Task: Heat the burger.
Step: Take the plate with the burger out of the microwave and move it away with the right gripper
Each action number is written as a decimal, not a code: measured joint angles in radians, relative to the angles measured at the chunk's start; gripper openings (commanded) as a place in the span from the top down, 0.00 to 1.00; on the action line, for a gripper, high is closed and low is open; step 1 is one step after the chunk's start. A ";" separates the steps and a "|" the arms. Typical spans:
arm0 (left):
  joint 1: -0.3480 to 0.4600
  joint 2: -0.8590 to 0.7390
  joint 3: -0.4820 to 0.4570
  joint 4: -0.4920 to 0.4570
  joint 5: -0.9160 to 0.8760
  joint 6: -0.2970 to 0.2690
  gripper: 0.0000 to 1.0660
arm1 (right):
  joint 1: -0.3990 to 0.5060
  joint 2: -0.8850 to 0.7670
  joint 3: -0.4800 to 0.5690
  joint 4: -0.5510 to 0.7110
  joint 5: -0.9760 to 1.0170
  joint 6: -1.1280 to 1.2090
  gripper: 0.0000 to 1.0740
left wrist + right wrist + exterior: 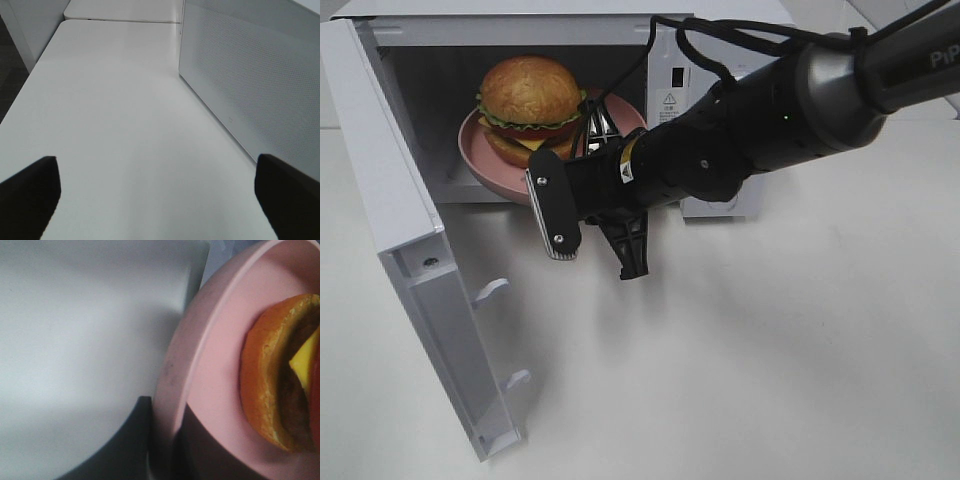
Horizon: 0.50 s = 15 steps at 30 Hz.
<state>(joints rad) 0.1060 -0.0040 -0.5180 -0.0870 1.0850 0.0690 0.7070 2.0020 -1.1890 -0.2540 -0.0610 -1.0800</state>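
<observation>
The burger (530, 100), with its golden bun, lettuce, cheese and patty, sits on a round pink plate (485, 165) at the mouth of the open white microwave (520, 30). My right gripper (582, 215) reaches in from the right and is at the plate's front right rim. In the right wrist view its two dark fingers (125, 445) stand close on either side of the plate's rim (172, 365), with the burger (272, 380) just beyond. My left gripper (157, 195) is open and empty over bare table; it does not show in the high view.
The microwave door (420, 280) swings open to the front left, with its handle brackets facing the table. The control panel (670, 90) lies behind my right arm. A perforated white panel (250, 80) stands beside my left gripper. The white table (770, 350) lies in front.
</observation>
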 measured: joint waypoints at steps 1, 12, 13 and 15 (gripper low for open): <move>0.000 0.000 0.000 0.000 0.000 0.000 0.08 | 0.002 -0.020 0.031 -0.007 -0.016 -0.003 1.00; 0.000 0.000 0.000 0.000 0.000 0.000 0.08 | 0.015 -0.115 0.158 -0.015 -0.026 -0.013 1.00; 0.000 0.000 0.000 0.000 0.000 0.000 0.08 | 0.015 -0.115 0.158 -0.015 -0.026 -0.013 1.00; 0.000 0.000 0.000 0.000 0.000 0.000 0.08 | 0.015 -0.143 0.183 -0.015 -0.026 -0.012 1.00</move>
<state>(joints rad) 0.1060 -0.0040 -0.5180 -0.0870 1.0850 0.0690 0.7220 1.8590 -1.0060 -0.2690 -0.0870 -1.0920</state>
